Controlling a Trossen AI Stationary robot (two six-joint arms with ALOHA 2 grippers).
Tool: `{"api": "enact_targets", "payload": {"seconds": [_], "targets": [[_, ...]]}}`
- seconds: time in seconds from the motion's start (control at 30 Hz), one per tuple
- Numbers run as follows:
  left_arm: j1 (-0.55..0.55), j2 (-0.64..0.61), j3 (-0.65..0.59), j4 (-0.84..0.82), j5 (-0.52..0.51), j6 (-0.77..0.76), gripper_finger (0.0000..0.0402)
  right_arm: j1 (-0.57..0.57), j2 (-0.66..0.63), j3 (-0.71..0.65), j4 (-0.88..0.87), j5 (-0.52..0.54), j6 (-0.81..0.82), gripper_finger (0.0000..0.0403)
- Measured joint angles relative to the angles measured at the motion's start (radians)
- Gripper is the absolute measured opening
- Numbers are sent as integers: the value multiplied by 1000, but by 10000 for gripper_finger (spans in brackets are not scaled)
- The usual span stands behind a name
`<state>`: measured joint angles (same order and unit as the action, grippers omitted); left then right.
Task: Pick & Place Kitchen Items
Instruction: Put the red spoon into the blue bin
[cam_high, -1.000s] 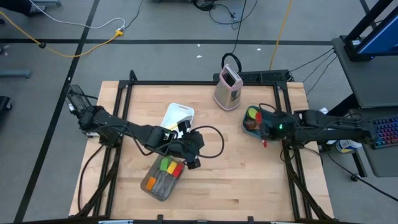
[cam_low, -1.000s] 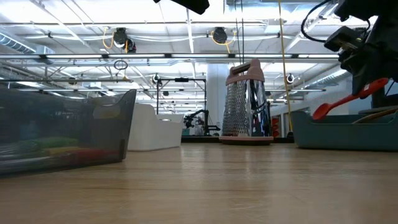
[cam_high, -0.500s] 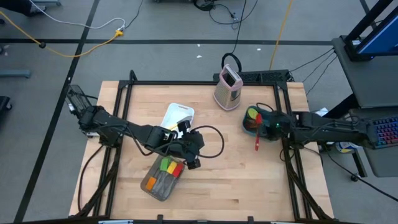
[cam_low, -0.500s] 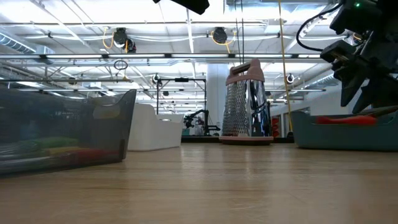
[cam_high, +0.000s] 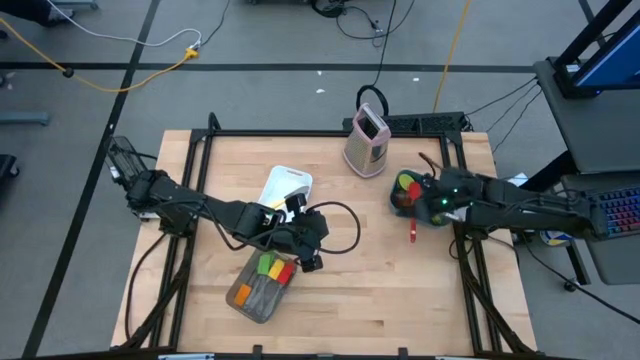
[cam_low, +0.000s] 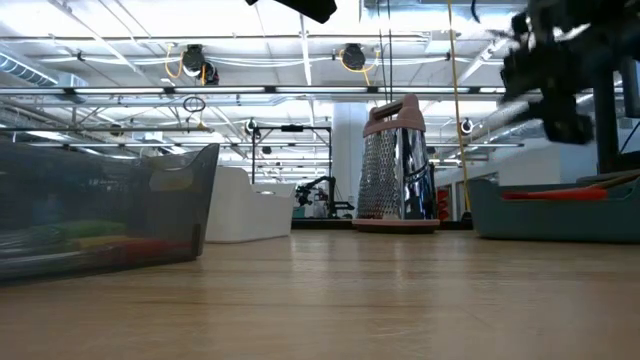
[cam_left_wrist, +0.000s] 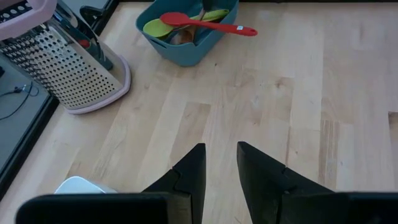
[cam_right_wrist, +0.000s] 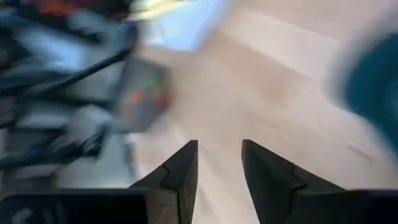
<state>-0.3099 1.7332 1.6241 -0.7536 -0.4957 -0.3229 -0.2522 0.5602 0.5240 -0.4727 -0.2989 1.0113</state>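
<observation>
Because the red spoon (cam_left_wrist: 208, 23) lies across the teal bin (cam_left_wrist: 186, 45) with its handle overhanging the rim, your right gripper (cam_high: 432, 196), jaws parted and empty, could knock it out; it probably sits loosely. Your left gripper (cam_left_wrist: 221, 174) waits mid-table, slightly open and empty.

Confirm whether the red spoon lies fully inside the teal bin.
No: the red spoon rests across the teal bin, its handle sticking out past the rim over the table.
</observation>
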Motion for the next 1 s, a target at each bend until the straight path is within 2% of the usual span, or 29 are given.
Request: {"api": "enact_targets", "payload": {"seconds": [0.07, 0.17, 0.3, 0.43, 0.57, 0.67, 0.73, 0.83, 1.0], "targets": [[0, 0, 0, 0, 0, 0, 97, 15, 1, 0, 108, -45, -36, 119], [0, 0, 0, 0, 0, 0, 97, 49, 1, 0, 209, -44, -15, 110], [0, 0, 0, 0, 0, 2, 97, 101, 1, 0, 220, -43, 33, 91], [0, 0, 0, 0, -1, 46, 97, 172, 1, 0, 221, -29, 43, 53], [-9, 0, -10, 18, 3, 110, 97, 246, 3, 0, 265, -8, 2, 9], [-20, 0, -53, 96, 6, 113, 97, 314, 17, 0, 356, -10, -58, 8], [-27, 0, -83, 153, 7, 112, 97, 364, 33, 1, 404, 34, -76, 10], [-29, 0, -104, 195, 7, 103, 97, 435, 78, 2, 385, 122, -90, 3], [-14, 0, -111, 212, -2, 60, 97, 548, 219, 2, 400, 247, -69, 1]]}}
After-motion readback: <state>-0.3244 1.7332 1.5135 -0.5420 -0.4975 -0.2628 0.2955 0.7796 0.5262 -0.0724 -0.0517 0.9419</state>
